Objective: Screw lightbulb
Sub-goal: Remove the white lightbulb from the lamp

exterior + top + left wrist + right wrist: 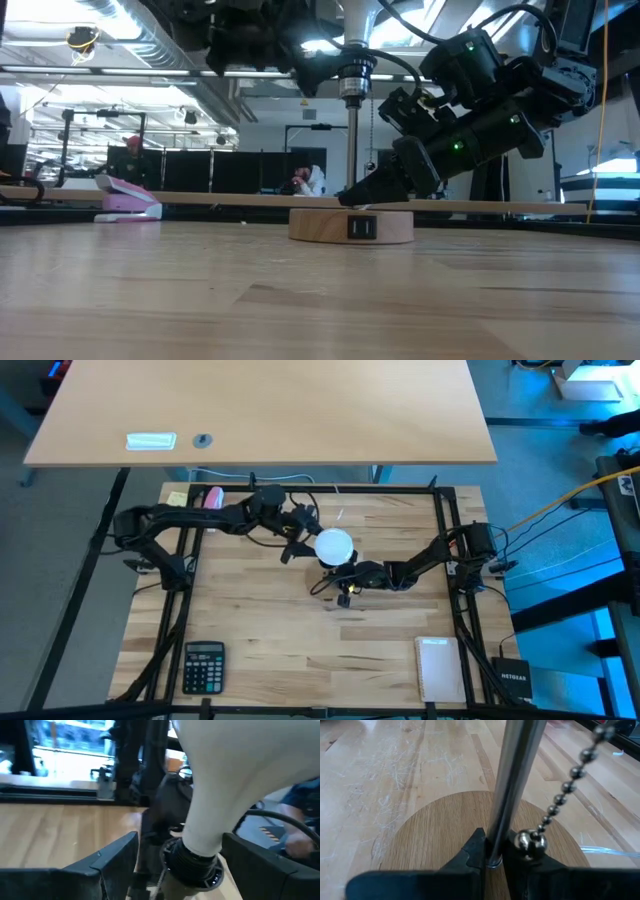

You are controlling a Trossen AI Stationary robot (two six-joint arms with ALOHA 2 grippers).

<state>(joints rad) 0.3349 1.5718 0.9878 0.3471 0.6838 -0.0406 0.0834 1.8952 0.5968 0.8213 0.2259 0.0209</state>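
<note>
A small lamp stands mid-table: a round wooden base [350,226], a thin metal rod [352,150] and a black socket [192,865] on top. The white lightbulb [334,545] sits upright with its neck in the socket [220,795]. My left gripper [180,845] is open, with a finger on either side of the bulb's neck just above the socket. My right gripper [494,851] is shut on the rod low down, just above the base. A bead pull chain [565,787] hangs beside the rod. My left gripper: one finger [117,857] stands clear of the bulb's neck. The other finger [250,860] lies close against the neck, and I cannot tell whether it touches. My right gripper pinches the metal rod's lower end [496,832] between its two fingertips, just above the wooden base [440,830]. It comes slanting down from the table's right, the fingers across the rod. The rod stands upright and the base rests on the table.
A calculator [204,665] lies near the front left and a white pad [438,668] near the front right. A pink object [212,497] sits at the far left edge. A black box [515,680] lies off the table's right front.
</note>
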